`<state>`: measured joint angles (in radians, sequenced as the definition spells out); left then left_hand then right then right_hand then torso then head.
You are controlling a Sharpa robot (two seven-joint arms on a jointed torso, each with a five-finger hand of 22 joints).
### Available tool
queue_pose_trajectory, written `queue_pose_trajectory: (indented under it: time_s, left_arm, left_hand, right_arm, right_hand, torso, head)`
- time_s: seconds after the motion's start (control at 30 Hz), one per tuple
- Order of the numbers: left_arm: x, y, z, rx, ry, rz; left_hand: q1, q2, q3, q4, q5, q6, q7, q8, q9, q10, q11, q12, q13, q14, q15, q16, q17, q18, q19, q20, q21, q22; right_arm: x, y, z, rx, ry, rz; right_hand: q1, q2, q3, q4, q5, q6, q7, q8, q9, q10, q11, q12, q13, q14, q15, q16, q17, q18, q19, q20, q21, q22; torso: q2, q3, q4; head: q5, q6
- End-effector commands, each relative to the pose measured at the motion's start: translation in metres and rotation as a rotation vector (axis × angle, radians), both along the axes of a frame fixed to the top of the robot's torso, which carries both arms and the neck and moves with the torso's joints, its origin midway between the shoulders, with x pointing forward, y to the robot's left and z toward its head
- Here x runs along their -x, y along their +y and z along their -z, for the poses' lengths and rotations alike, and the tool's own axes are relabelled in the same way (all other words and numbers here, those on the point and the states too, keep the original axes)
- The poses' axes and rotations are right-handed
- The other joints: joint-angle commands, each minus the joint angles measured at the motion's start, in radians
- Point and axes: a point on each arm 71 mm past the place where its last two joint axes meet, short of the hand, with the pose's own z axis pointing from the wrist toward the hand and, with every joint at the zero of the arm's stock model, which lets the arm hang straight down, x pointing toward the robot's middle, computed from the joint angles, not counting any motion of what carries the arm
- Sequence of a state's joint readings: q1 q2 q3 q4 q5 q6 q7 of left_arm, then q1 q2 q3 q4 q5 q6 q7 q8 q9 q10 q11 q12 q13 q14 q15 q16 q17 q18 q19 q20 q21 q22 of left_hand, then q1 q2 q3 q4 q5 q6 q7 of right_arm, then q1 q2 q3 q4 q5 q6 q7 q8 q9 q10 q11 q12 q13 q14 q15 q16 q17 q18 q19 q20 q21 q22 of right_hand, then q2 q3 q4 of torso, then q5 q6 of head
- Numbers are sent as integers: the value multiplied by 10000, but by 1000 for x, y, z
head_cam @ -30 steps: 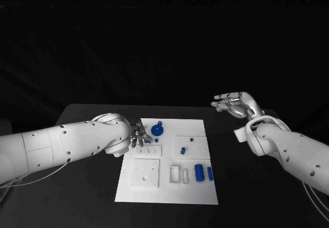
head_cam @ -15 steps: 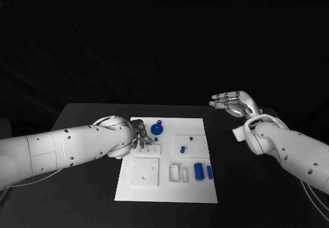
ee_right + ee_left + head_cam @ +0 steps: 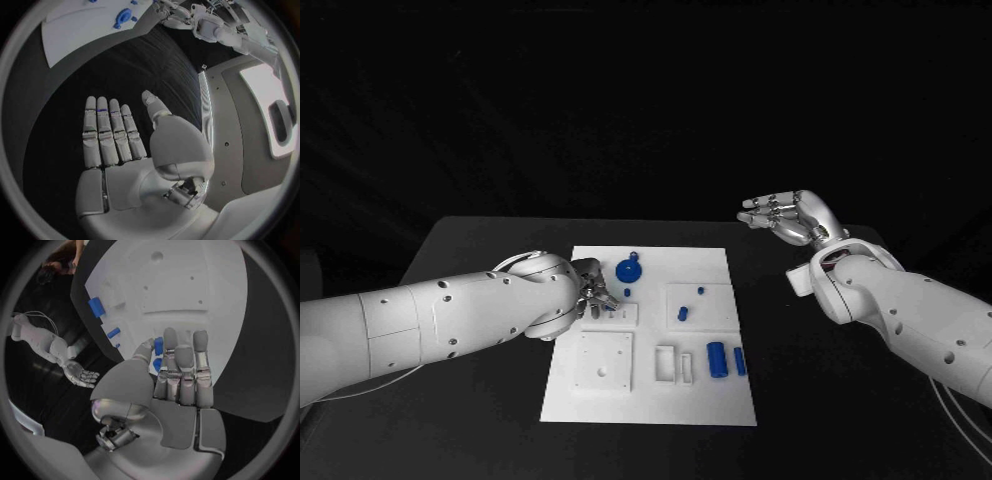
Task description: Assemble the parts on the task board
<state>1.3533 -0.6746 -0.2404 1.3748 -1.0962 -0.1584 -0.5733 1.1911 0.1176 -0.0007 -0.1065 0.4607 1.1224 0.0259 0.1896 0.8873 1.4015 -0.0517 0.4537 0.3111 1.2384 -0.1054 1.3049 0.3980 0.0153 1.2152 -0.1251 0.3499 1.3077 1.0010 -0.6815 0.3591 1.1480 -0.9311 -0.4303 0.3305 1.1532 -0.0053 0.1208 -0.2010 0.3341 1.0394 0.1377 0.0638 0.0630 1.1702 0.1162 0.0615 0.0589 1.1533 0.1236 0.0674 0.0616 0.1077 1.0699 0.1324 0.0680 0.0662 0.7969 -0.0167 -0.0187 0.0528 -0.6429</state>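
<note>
Reaching hand: left hand, fingers bent, holding a small blue piece, over the board
Nearest part: blue piece, between its thumb and index fingertips
Right hand: open, empty, well off the board

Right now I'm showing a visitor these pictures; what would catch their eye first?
The white board with small blue pieces stands out mid-table against the black. The left hand hovers at its left edge near the round blue piece; the right hand is raised, open, off to the board's right.
</note>
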Motion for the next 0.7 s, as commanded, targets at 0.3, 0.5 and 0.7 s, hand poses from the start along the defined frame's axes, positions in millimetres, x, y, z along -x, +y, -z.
queue_pose_trajectory:
  time_s: [0.3,0.5,0.7]
  left_arm:
    - [0,1,5,-112,58,156]
    - [0,2,6,-155,127,156]
    - [-2,2,6,-170,142,155]
  left_hand:
    - [163,168,574,-668,55,344,-301,89,-4,151,-92,-37,11,62,-14,-70,24,-113,68,-8,-63,182]
    - [163,168,574,-668,55,344,-301,89,-4,151,-92,-37,11,62,-14,-70,24,-113,68,-8,-63,182]
    - [151,161,569,-688,61,330,-300,113,-20,146,-90,-41,20,62,-15,-83,37,-115,75,-9,-74,182]
  right_arm:
    - [0,-2,-2,50,-214,319]
    - [-1,-3,-1,52,-178,437]
    - [-1,-2,0,24,-142,451]
  right_hand:
    - [-176,-348,1143,107,5,-9,38,-23,-14,-48,-9,-41,-14,-4,8,-60,-9,135,21,-16,10,-8]
    - [-215,-421,1392,248,266,-46,62,-19,-12,-42,-7,-34,-11,9,-4,-61,-8,133,29,-21,11,-7]
    - [-251,-539,1693,353,355,-40,59,-19,-12,-33,-11,-34,-11,18,-8,-58,-7,134,38,-26,11,-7]
  torso:
    - [-4,-2,3]
    - [-3,-6,7]
    - [3,-1,-5]
  head:
    - [20,-24]
    - [-8,-6]
    - [6,-3]
